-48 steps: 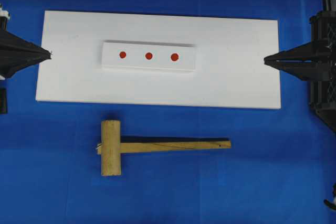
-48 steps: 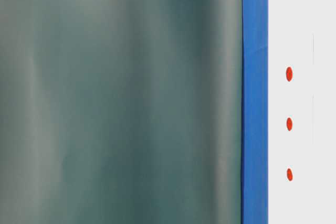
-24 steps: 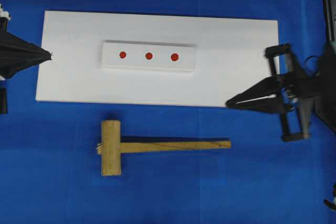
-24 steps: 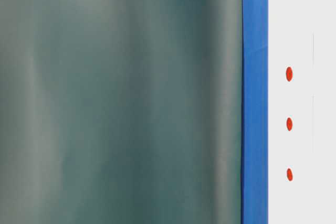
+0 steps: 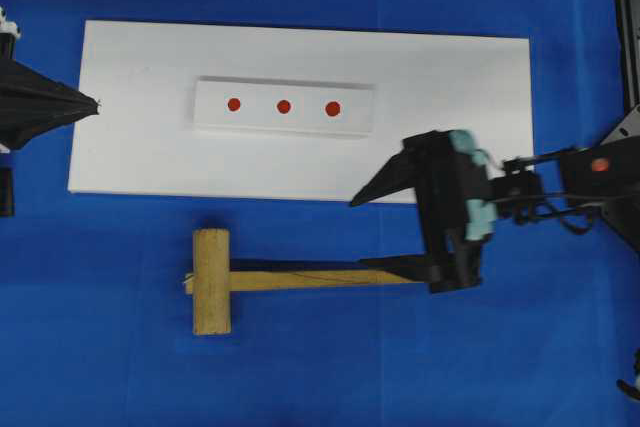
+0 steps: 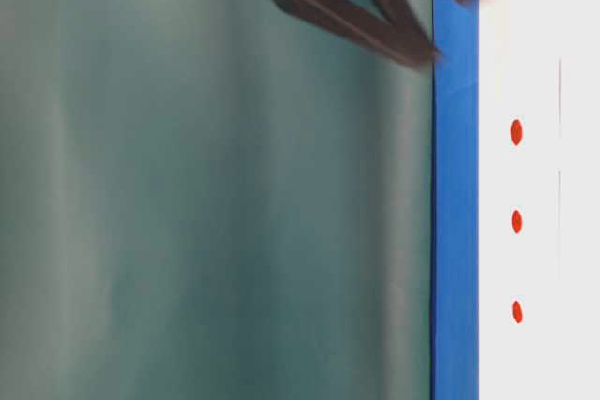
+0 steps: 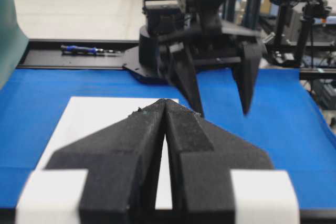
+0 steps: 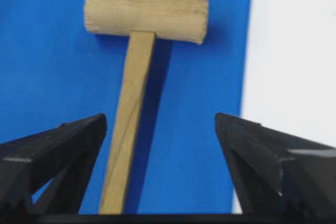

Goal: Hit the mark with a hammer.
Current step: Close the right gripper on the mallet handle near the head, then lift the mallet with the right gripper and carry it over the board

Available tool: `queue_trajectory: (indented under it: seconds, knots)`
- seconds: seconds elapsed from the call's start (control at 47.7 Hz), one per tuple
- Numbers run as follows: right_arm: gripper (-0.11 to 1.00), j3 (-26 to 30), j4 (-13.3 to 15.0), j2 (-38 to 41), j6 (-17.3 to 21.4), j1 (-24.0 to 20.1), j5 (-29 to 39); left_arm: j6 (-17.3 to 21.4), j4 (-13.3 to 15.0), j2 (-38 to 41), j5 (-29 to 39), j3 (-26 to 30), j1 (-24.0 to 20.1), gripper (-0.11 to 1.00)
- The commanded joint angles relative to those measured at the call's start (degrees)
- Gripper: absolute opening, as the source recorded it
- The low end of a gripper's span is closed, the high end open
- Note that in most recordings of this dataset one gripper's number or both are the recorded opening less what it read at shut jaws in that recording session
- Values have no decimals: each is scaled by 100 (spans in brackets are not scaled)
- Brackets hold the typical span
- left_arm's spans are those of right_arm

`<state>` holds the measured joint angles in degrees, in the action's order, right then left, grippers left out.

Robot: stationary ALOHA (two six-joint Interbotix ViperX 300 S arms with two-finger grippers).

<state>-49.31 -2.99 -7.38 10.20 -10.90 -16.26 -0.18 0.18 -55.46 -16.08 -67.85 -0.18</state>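
We are hovering our right gripper (image 5: 385, 231), jaws spread, over the hammer (image 5: 260, 278) handle, left gripper (image 5: 90, 104) pressed together; an off-centre grip risks twisting it.

Blue cloth (image 5: 320, 367) covering table. White rectangular board (image 5: 450, 97) flat on cloth. Grey-green curtain (image 6: 216, 231) in table-level view. Blue pen-like tool (image 7: 84, 50) on black ledge, far edge.
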Motion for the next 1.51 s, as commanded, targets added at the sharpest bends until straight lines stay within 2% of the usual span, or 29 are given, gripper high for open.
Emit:
queue_trajectory:
  seconds: [0.0, 0.231, 0.315, 0.503, 0.881, 0.986, 1.133, 1.216, 1.489]
  knots:
    - [90, 264, -141, 536, 18, -70, -536, -9, 9, 44, -26, 62, -62, 0]
    - [90, 747, -413, 1661, 18, -220, -1178, -9, 9, 44, -26, 26, -132, 0]
    - [90, 923, -554, 1995, 18, -229, -1230, -9, 9, 35, -26, 0, -141, 0]
    - [90, 1248, -615, 2566, 18, -299, -1222, -9, 9, 26, -26, -53, -141, 0]
    - [86, 1389, -624, 2848, 9, -404, -1248, -9, 9, -18, 9, -79, -149, 0]
    - [71, 1389, -624, 2848, 0, -431, -1248, -9, 9, -18, 18, -79, -149, 0]
    - [30, 1397, -606, 2848, -18, -466, -1239, -9, 9, -18, 35, -79, -149, 0]
    - [11, 1397, -606, 2848, -9, -483, -1239, -9, 9, -18, 53, -79, -149, 0]
    - [9, 1415, -606, 2610, 0, -519, -1230, -9, 9, -26, 53, -79, -149, 0]
